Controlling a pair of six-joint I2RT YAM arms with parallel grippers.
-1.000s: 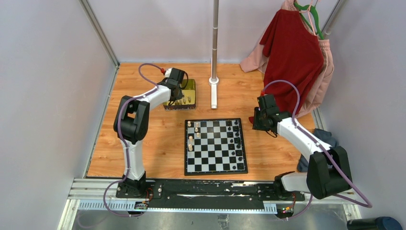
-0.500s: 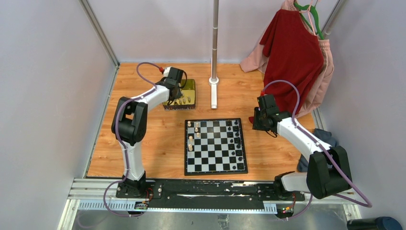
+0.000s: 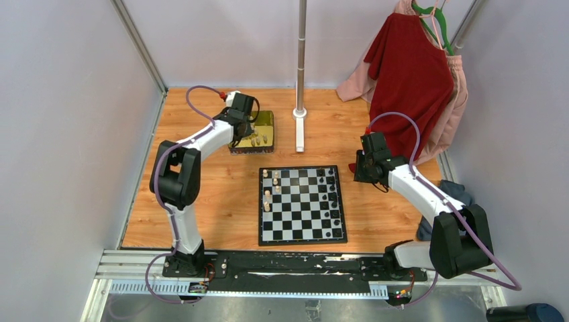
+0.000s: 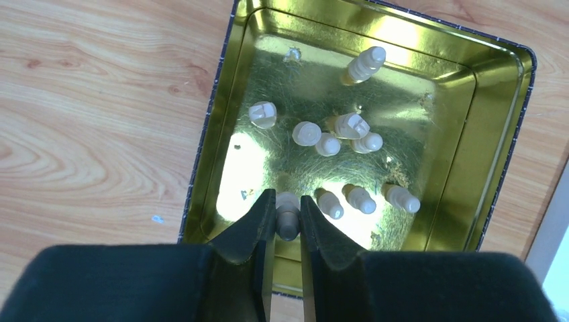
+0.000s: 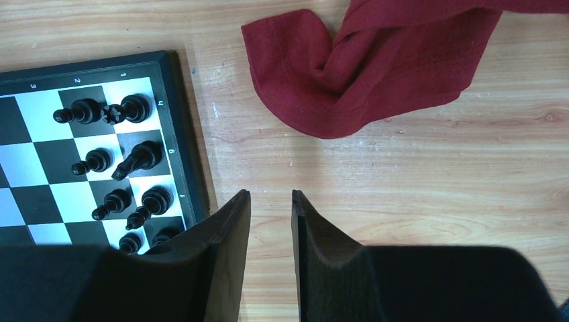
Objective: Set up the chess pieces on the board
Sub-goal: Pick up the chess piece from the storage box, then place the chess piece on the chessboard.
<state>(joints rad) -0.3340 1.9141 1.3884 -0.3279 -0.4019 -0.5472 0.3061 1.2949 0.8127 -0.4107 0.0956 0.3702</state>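
While right tool [image 5: 270, 201] gapes, left tool [image 4: 287, 198] pinches cream piece [image 4: 288, 220] (over tin [image 4: 498, 134]).

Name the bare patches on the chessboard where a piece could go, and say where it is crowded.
On the board the middle columns are bare, between cream pieces on the left and black pieces on the right. Its near left corner is free. Crowded: the right columns and the gold tin.
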